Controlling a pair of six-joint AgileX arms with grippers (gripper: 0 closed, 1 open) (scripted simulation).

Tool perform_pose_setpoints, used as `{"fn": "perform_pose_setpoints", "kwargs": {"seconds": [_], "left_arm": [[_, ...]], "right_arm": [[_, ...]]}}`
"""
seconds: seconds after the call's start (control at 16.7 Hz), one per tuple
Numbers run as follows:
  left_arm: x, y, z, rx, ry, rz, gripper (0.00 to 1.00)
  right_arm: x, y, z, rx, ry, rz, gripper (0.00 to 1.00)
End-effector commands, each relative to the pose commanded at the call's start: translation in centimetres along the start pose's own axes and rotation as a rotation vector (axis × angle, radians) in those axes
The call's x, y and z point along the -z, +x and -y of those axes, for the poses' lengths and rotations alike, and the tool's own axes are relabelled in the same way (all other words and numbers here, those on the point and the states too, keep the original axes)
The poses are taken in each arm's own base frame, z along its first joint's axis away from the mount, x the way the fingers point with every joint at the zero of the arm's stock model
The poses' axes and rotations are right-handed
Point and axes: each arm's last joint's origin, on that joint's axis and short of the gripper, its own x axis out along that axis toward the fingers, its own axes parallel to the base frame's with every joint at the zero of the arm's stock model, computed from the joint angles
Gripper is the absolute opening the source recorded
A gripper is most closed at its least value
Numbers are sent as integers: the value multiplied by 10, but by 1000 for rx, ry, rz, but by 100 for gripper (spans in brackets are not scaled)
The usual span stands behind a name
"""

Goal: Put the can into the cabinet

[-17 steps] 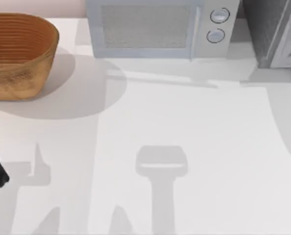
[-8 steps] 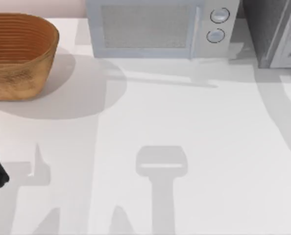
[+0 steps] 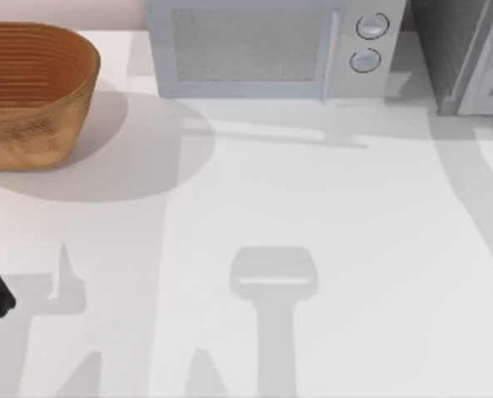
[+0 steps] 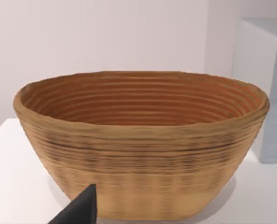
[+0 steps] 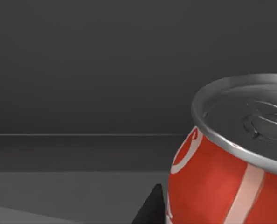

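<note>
The can (image 5: 231, 177) shows a silver top and a red label with white marks, close before the right wrist camera amid the cabinet's (image 3: 471, 50) dark grey walls. Whether the right end effector grips it is unclear. The wicker basket (image 3: 31, 91) looks empty.

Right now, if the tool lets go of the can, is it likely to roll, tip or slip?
The can looks tilted in the right wrist view against the cabinet's dark interior, so it could tip. Its round body would probably roll once down. The glossy label suggests a slippery surface.
</note>
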Motion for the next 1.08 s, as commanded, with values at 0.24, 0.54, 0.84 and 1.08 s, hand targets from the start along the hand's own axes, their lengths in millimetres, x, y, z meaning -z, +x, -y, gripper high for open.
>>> {"fn": "perform_pose_setpoints", "kwargs": {"seconds": [0.24,0.54,0.84,1.08], "left_arm": [[0,0,0,0,0,0,100],[0,0,0,0,0,0,100],[0,0,0,0,0,0,100],[0,0,0,0,0,0,100]], "right_arm": [[-14,17,-2,-1,6,12,0],[-24,40,-2,7,3,16,0],[-27,66,-6,-10,-6,1,0],[-30,84,-5,-9,-7,4,0]]}}
